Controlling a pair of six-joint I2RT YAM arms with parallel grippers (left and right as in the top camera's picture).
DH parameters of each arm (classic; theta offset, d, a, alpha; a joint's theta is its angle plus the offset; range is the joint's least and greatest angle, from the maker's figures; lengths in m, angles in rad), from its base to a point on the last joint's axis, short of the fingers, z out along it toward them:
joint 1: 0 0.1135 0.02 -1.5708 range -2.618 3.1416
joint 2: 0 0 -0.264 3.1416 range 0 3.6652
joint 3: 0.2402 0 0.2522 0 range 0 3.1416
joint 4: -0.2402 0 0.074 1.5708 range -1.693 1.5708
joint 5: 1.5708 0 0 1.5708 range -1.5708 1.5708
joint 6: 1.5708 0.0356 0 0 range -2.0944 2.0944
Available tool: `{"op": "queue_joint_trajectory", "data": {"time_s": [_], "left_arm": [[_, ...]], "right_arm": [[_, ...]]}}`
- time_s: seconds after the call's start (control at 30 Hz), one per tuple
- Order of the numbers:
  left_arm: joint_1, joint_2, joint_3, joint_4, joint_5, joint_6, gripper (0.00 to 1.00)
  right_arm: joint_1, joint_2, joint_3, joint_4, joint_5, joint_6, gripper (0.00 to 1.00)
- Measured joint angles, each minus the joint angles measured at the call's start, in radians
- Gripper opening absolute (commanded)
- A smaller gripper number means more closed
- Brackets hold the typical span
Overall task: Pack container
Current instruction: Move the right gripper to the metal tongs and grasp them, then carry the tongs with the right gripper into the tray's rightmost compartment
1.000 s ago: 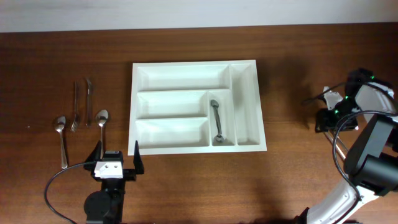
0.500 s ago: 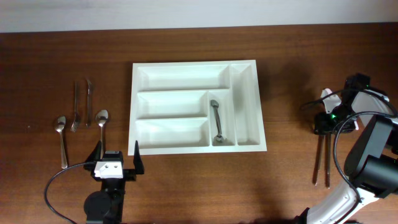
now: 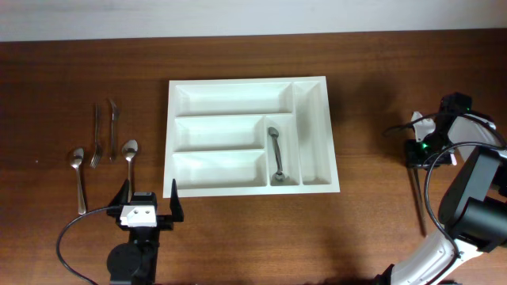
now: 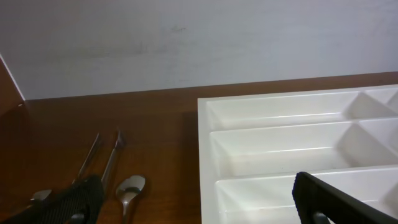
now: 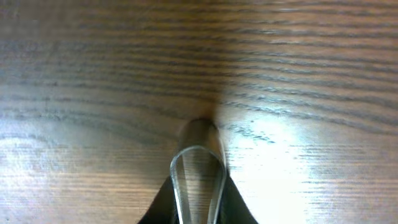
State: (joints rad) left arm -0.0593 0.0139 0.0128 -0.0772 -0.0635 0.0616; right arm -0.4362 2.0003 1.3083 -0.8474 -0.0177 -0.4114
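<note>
The right claw [image 3: 420, 150], out at the tray's 3 o'clock, has just snapped together. A moment ago its fingers stood apart above two thin pieces lying side by side on the bench [image 3: 372, 229]. Now the wrist view shows them pinched on the rounded end of a metal handle [image 5: 198, 165]. From overhead only one thin utensil [image 3: 417, 198] trails from the claw toward 6 o'clock, and I cannot tell where the second piece has gone.

The tray [image 3: 222, 133] sits mid-bench as before, with one piece [image 3: 276, 154] in its short upright compartment and the others bare.

The left claw [image 3: 148, 199] has not stirred. It is spread wide at the tray's 7 o'clock, with the loose cutlery [image 3: 130, 147] at its 11 o'clock untouched.

To my eye the grab is made. Next would be a lift and a carry toward 9 o'clock into the tray. With the grip so near the handle's tip, the utensil may swing or slip on the way.
</note>
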Motion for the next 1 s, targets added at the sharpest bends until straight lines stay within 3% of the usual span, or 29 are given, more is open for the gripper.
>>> {"op": "queue_joint_trajectory", "data": {"time_s": [0.27,0.53,1.0], "left_arm": [[0.000,0.000,0.000,0.000,0.000,0.000,0.99],[0.000,0.000,0.000,0.000,0.000,0.000,0.99],[0.000,0.000,0.000,0.000,0.000,0.000,0.99]], "right_arm": [[0.000,0.004,0.029,-0.032,-0.025,0.082,0.04],[0.043,0.014,0.230,-0.140,-0.104,0.127,0.04],[0.378,0.015,0.467,-0.160,-0.232,0.280,0.04]]}}
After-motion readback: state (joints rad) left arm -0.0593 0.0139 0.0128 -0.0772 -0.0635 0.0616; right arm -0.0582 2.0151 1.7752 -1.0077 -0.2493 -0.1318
